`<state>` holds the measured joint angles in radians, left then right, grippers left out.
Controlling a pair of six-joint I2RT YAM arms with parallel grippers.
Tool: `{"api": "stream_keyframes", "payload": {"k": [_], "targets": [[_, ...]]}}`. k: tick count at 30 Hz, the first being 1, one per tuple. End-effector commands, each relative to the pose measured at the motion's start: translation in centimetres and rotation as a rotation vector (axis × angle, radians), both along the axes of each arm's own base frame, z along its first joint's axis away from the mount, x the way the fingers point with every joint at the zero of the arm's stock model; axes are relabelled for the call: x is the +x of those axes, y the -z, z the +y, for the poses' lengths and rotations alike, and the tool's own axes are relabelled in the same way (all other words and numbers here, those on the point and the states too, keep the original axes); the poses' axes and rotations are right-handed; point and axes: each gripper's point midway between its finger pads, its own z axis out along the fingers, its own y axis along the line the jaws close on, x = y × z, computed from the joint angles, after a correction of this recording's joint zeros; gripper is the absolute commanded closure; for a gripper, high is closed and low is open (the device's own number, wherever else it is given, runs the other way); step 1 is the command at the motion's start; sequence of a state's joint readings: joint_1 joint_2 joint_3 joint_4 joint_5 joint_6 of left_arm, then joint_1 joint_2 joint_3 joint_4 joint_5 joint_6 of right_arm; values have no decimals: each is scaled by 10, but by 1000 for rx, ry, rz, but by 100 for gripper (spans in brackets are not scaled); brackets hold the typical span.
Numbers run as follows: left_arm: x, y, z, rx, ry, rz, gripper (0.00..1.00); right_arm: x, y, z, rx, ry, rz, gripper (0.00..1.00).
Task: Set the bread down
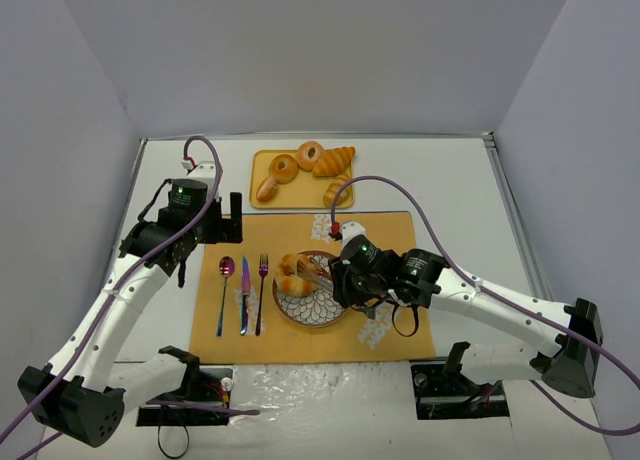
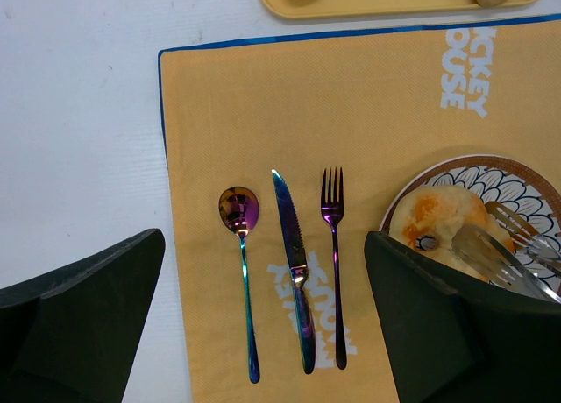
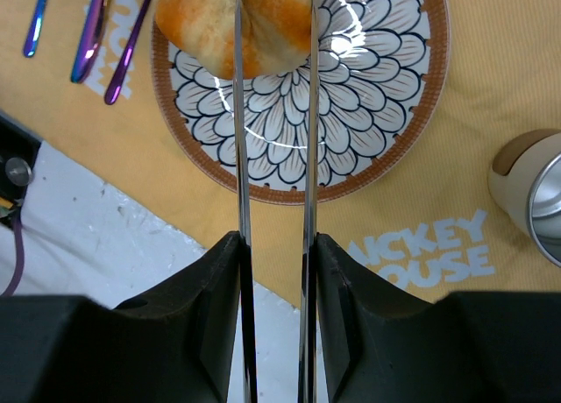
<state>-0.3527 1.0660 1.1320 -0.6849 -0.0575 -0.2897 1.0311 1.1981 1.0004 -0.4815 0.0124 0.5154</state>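
Right wrist view: right claw point(image 3: 273, 245) clamped shut on tongs point(image 3: 238, 158), tips pinching bread point(image 3: 206, 26) at frame top over the upper-left rim of the plate point(image 3: 351, 188), likely for setting down; left claw point(image 2: 263, 254) spread open, empty, above mat point(image 2: 351, 96)

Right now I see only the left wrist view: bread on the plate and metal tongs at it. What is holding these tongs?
Observer: The right gripper is shut on the tongs; the right wrist view shows both arms between its fingers.
Operator: What lies beyond the plate, past my frame's edge?
Observer: A cup sits on the mat there.
Operator: And where does my own gripper stand?
Observer: In the top view the left gripper hovers over the mat's far left corner.
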Motion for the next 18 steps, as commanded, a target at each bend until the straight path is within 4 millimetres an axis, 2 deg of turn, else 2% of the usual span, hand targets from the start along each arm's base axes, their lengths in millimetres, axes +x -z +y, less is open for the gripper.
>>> {"api": "stream_keyframes", "payload": {"k": [1, 4, 9, 14, 18], "targets": [[6, -14, 0, -4, -6, -53, 4, 9, -2, 5, 5, 53, -46, 87], [7, -14, -1, -5, -5, -52, 4, 8, 0, 5, -3, 55, -47, 70], [7, -14, -1, -4, -4, -54, 4, 6, 1, 6, -9, 49, -49, 50], [6, -14, 0, -4, -6, -53, 4, 7, -3, 7, -6, 57, -62, 45], [6, -14, 0, -4, -6, -53, 4, 11, -13, 5, 6, 79, -88, 43]]}}
